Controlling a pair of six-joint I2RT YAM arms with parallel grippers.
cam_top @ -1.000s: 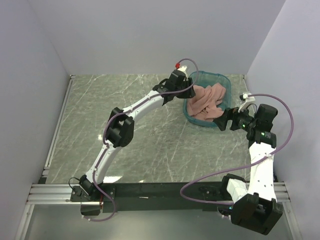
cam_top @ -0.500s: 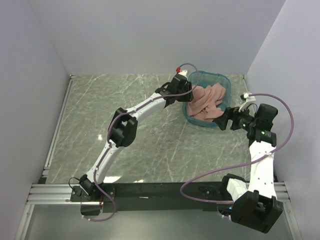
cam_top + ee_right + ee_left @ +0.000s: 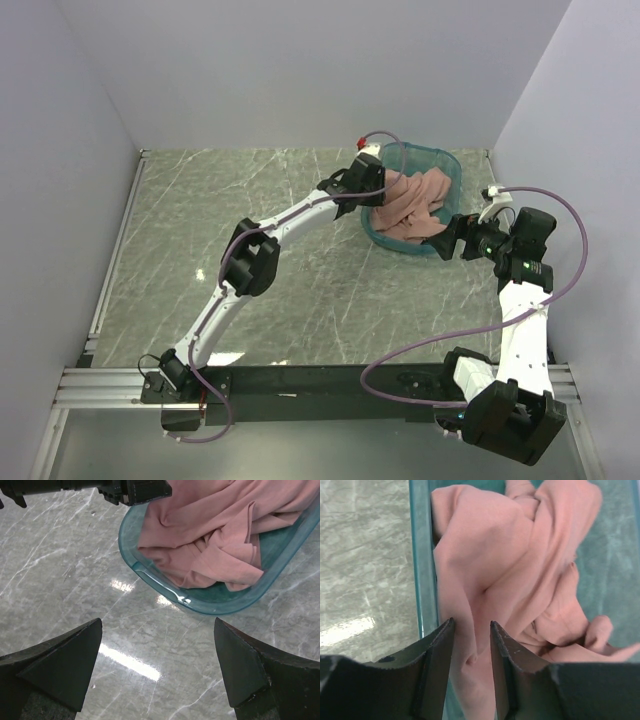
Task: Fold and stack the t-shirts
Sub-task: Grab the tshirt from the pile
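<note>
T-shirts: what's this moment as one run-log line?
t-shirts: heaped in teal tub | left gripper: closing on a fold | right gripper: open, outside tub

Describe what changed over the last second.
The left gripper lowered at the tub's rim; its fingers now flank a fold, grip unclear. The right gripper stayed open beside the tub; the shirts stayed piled inside.

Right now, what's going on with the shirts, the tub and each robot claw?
Shirts: crumpled in the tub, unfolded.
Tub: upright on the table, holding the shirts.
Left gripper: closing on a fold of shirt.
Right gripper: open, empty, beside the tub.
</note>
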